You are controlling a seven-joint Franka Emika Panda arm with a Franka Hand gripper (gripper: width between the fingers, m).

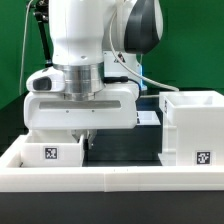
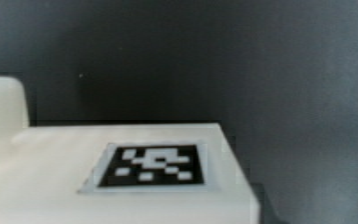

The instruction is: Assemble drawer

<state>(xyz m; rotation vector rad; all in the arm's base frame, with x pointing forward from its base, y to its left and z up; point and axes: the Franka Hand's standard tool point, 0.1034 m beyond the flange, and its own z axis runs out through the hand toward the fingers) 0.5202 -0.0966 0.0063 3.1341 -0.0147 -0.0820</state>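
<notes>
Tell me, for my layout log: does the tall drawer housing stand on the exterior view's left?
No, the tall drawer housing stands at the exterior view's right, tag facing the camera.

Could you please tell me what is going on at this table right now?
The Panda arm's gripper hangs low over the black table, close beside a small white tagged box on the exterior view's left. The tall housing stands apart on the exterior view's right. The wrist view shows a tagged white surface close below. The gripper is nearly closed, but I cannot tell whether it is holding anything.
</notes>
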